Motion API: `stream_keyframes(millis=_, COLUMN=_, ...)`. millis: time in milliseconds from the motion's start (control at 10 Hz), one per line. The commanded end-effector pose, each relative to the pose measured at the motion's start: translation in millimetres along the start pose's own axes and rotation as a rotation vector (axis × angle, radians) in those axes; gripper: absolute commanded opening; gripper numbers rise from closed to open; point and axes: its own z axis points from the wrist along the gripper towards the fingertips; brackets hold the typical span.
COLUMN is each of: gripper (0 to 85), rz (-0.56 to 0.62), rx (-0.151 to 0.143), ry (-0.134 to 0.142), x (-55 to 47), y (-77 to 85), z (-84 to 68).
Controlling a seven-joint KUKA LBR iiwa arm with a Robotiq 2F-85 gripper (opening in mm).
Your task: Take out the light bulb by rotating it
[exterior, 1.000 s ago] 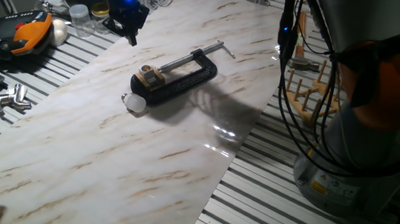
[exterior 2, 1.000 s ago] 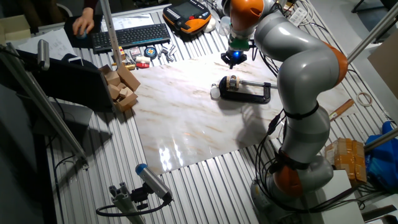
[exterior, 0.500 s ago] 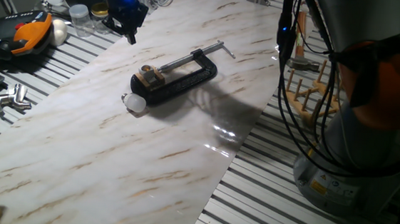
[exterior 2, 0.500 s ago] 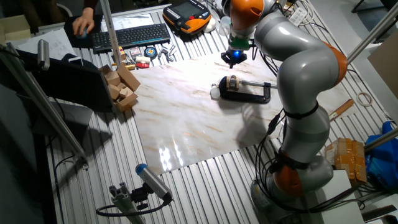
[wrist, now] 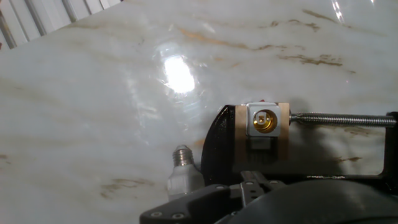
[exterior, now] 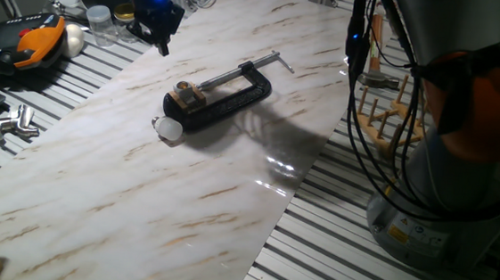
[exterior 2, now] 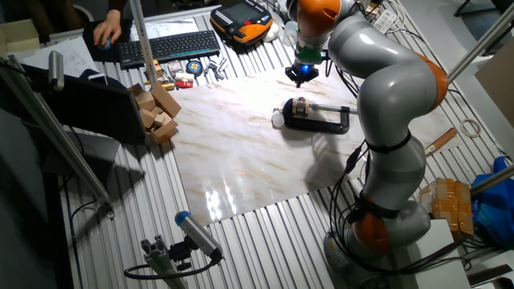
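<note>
The light bulb (exterior: 170, 128) lies on its side on the marble board, just off the left end of the black C-clamp (exterior: 226, 98) and touching or almost touching it. It is outside the brass socket (wrist: 265, 121) held in the clamp's jaw. The hand view shows the bulb (wrist: 183, 174) with its grey screw base pointing away from the camera. My gripper (exterior: 161, 44) hangs high above the board, almost directly over the bulb (exterior 2: 278, 120) and clamp (exterior 2: 317, 116), with nothing in it. Its fingers are too dark to separate.
Clear jars (exterior: 103, 23), an orange-black pendant (exterior: 25, 44) and a white egg-shaped object (exterior: 74, 41) sit beyond the board's left edge. Metal parts (exterior: 17, 123) lie at the left. A wooden peg rack (exterior: 386, 115) and hanging cables (exterior: 361, 95) stand right of the board.
</note>
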Motion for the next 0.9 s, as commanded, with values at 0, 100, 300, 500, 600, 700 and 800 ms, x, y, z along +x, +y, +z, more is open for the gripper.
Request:
stream_keyframes(millis=0, gripper=0.0, rz=0.004, rx=-0.008, ry=0.007, x=0.1, y=0.6, z=0.5)
stream_keyframes(millis=100, gripper=0.0, rz=0.008, rx=-0.018, ry=0.015, x=0.9, y=1.2, z=1.1)
stream_keyframes(millis=300, gripper=0.0, rz=0.007, rx=-0.028, ry=0.022, x=2.9, y=3.2, z=3.0)
stream_keyframes(millis=500, gripper=0.0, rz=0.006, rx=-0.028, ry=0.026, x=4.8, y=3.2, z=2.8)
stream_keyframes(millis=600, gripper=0.0, rz=0.004, rx=-0.023, ry=0.022, x=6.3, y=3.5, z=3.4)
stream_keyframes(millis=700, gripper=0.0, rz=0.006, rx=-0.019, ry=0.016, x=8.3, y=3.9, z=4.3)
stream_keyframes(millis=800, gripper=0.0, rz=0.006, rx=-0.016, ry=0.011, x=11.2, y=3.9, z=5.5)
